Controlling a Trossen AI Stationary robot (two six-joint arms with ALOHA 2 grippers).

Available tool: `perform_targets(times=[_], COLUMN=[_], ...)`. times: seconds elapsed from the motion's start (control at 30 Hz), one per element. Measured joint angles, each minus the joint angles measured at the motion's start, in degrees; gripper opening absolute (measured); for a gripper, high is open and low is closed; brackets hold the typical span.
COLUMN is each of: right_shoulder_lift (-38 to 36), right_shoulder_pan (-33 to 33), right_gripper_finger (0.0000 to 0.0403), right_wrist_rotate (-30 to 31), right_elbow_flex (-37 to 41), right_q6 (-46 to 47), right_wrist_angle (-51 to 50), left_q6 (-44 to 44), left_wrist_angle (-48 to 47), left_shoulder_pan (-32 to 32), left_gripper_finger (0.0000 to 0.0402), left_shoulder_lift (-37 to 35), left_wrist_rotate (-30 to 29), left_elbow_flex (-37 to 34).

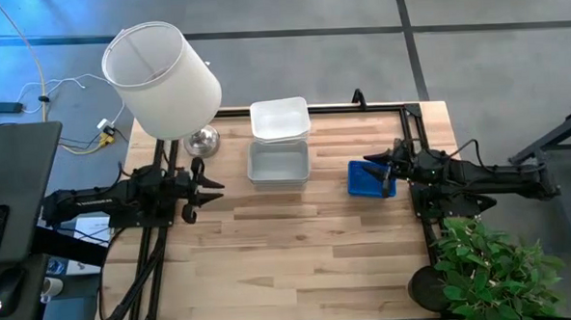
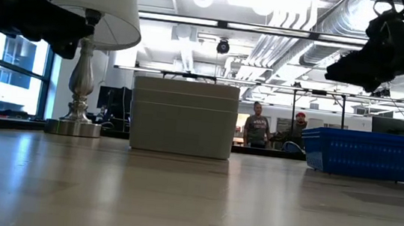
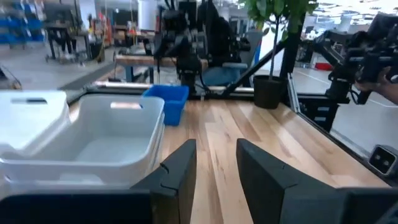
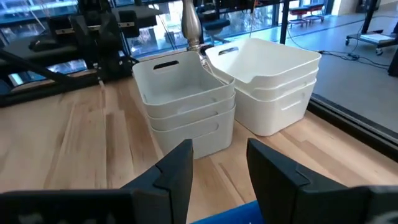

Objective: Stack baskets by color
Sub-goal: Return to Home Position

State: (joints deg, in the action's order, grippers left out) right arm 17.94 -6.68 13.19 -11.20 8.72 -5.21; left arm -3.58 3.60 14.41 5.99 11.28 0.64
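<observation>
Altogether three: grey stack (image 1: 278, 166), white stack (image 1: 280, 120), blue stack (image 1: 367, 180); left pincer (image 3: 216, 145) and right pincer (image 4: 219, 145) spread.

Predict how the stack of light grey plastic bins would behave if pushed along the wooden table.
The stack of light grey rectangular plastic bins probably slides rather than tips: it sits wider than tall on the wooden table. Empty and thin-walled, it is likely light; nesting should stiffen it.
</observation>
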Motion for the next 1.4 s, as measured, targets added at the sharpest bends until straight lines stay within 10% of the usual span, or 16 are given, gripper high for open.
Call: perform_targets(times=[0.5,1.4], right_shoulder_lift=[-12.64,-12.73], right_shoulder_pan=[-0.02,-0.02], right_gripper_finger=[0.0138,0.0138], right_wrist_rotate=[-4.87,-4.68], right_elbow_flex=[8.56,8.69], right_q6=[-1.37,4.22], right_wrist_angle=[1.76,2.03], left_q6=[0.64,-0.74], left_wrist_angle=[3.71,1.81], left_shoulder_pan=[0.02,0.02], left_gripper_finger=[0.0101,0.0101], left_shoulder_lift=[-2.86,-2.75], left_wrist_rotate=[-7.47,-7.46], left_elbow_flex=[0.02,0.02])
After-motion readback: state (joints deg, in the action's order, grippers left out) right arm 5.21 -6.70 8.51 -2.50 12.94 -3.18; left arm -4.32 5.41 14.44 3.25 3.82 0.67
